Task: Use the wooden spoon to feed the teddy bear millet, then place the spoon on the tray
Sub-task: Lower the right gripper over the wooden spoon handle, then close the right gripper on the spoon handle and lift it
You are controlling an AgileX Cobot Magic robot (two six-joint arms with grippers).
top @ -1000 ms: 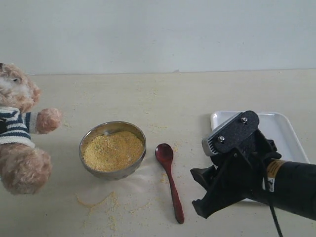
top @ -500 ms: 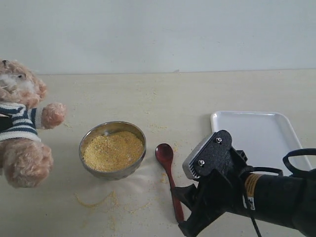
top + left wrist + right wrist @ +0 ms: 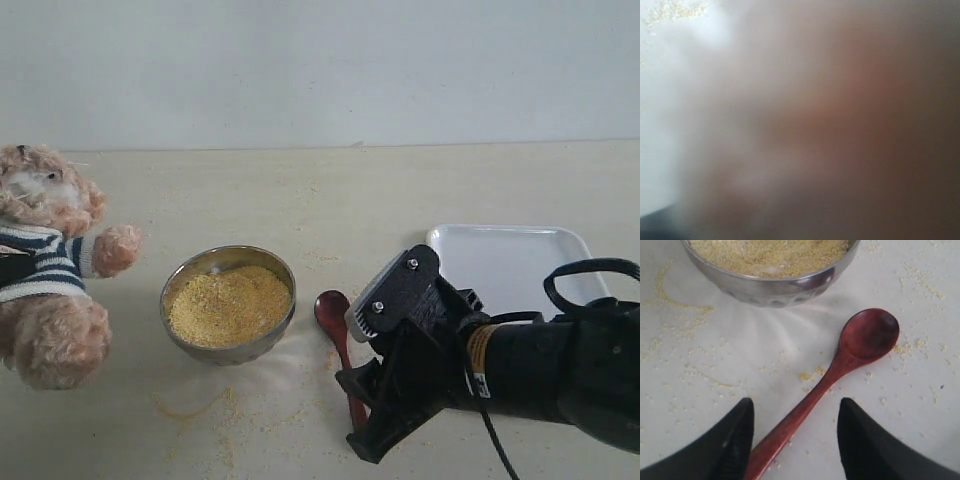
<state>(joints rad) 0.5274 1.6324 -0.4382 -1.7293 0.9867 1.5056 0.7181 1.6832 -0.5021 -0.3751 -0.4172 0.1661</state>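
Observation:
The teddy bear [image 3: 45, 275] hangs at the far left, arm stretched toward the steel bowl [image 3: 178, 278] of millet [image 3: 228, 305]. Blurred brown fur fills the left wrist view and hides the left gripper's jaws, which carry the bear. The wooden spoon [image 3: 332, 308] lies on the table right of the bowl. My right gripper [image 3: 360, 415] is low over its handle. In the right wrist view the right gripper [image 3: 796, 402] is open, a finger on each side of the spoon [image 3: 865, 337], not touching it. The tray [image 3: 520, 260] lies behind the right arm.
Stray millet grains [image 3: 200, 410] are scattered on the table in front of the bowl and around the spoon. In the right wrist view the steel bowl [image 3: 775, 287] stands just beyond the spoon's head. A pale wall closes off the table's far edge.
The right gripper has moved left and down from beside the tray to straddle the spoon's handle. The teddy bear has shifted a little right, toward the bowl.

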